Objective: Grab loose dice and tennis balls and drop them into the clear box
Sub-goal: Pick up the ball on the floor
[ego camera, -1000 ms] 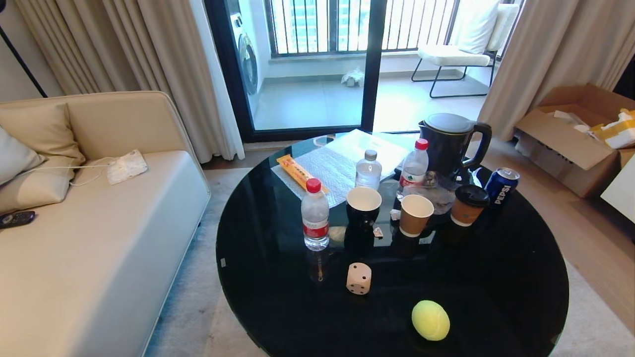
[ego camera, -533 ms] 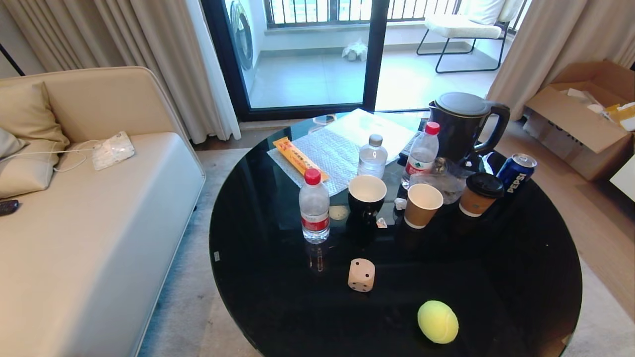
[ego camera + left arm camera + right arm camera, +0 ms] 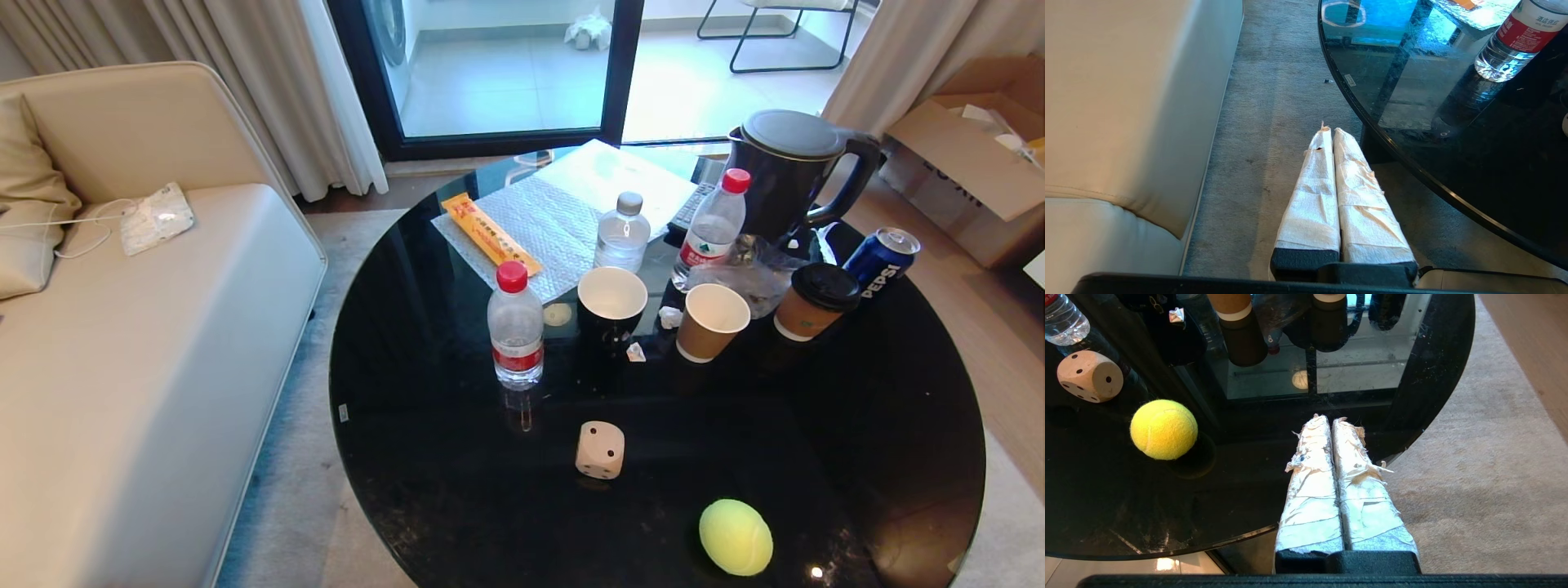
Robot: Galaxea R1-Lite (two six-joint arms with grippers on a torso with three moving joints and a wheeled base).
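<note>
Head view: beige die (image 3: 600, 450) and tennis ball (image 3: 735, 537) rest apart on black table (image 3: 424, 392) | left tool (image 3: 1329, 130) closed, empty, over carpet | right tool (image 3: 1327, 418) closed, empty, near ball.

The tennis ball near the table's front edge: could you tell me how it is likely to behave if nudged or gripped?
The tennis ball is round and rests on smooth black glass table, so a nudge would probably send it rolling, perhaps off the nearby edge. Its fuzzy felt should give decent grip. It probably yields slightly when squeezed.

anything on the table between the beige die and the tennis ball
Nothing: only bare black glass separates the beige die from the tennis ball, clear in head and right wrist views.
</note>
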